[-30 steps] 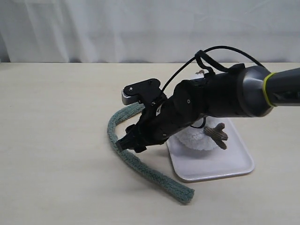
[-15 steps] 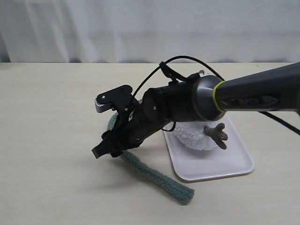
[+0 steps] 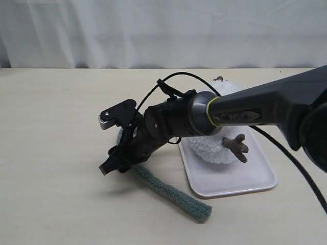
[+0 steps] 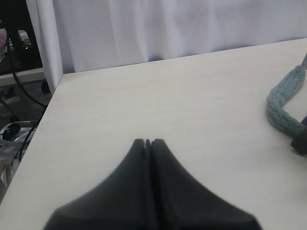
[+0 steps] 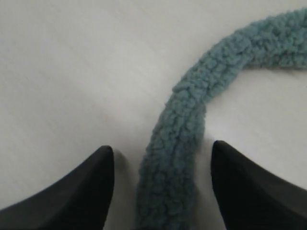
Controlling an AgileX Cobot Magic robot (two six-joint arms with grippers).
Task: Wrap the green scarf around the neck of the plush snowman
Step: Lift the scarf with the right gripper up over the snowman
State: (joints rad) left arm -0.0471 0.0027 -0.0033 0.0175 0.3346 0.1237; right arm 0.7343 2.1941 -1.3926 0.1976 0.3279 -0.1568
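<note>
Fuzzy sage-green knitted scarf point(image 5: 230, 52) lies between spread jaws of my right claw point(image 5: 162, 148); I'd lower squarely, then close.

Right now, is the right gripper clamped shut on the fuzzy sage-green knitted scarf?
No, the right gripper stands open, its black fingers straddling the sage-green scarf with pale table showing on both sides.

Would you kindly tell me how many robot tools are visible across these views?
2. The right tool straddles the green scarf on the table beside the white tray, jaws open; the left tool, shut, is over the table, seen only in its wrist view.
</note>
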